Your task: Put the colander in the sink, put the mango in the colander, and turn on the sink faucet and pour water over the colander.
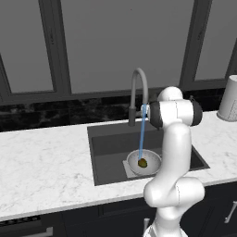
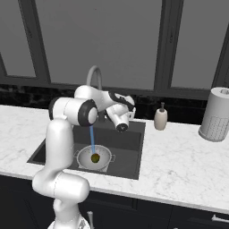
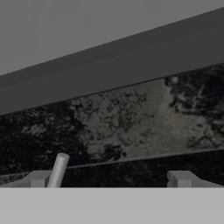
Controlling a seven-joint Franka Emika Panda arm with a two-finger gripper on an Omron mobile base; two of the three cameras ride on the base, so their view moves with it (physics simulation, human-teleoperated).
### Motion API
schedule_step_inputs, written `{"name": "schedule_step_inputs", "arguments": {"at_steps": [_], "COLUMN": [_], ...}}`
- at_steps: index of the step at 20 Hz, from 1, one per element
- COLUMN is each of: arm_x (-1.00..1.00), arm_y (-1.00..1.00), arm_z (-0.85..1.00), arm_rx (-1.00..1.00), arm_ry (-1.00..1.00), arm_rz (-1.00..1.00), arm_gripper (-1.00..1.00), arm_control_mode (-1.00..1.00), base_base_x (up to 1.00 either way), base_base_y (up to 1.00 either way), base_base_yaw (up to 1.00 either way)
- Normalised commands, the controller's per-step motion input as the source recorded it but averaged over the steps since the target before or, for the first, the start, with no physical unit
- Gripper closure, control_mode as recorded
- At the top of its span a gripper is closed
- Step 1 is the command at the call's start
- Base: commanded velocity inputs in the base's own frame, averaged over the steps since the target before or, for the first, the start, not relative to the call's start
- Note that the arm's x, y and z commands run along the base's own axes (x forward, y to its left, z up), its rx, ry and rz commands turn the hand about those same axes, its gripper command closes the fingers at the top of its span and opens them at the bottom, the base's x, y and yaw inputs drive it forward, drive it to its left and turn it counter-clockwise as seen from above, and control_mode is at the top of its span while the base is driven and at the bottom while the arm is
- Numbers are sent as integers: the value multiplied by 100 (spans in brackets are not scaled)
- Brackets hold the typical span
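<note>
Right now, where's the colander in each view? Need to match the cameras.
Left base view: the colander sits low in the sink, right of centre, beside the arm.
Right base view: colander lower left of centre, in the sink basin.
Hand view: not in it.
Shared landmark: the blue water stream falling into the colander.

arm: folded, elbow high | tool: jaws wide apart, holding nothing
</note>
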Motion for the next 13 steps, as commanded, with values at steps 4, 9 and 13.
{"name": "schedule_step_inputs", "arguments": {"at_steps": [4, 9, 13], "arm_x": [0, 0, 0], "arm_y": [-58, -10, 0], "arm_z": [0, 0, 0], "arm_rx": [0, 0, 0], "arm_ry": [0, 0, 0], "arm_rz": [0, 0, 0], "arm_gripper": [-100, -100, -100], "arm_control_mode": [-100, -100, -100], "base_base_x": [0, 0, 0], "base_base_y": [0, 0, 0], "base_base_yaw": [0, 0, 0]}}
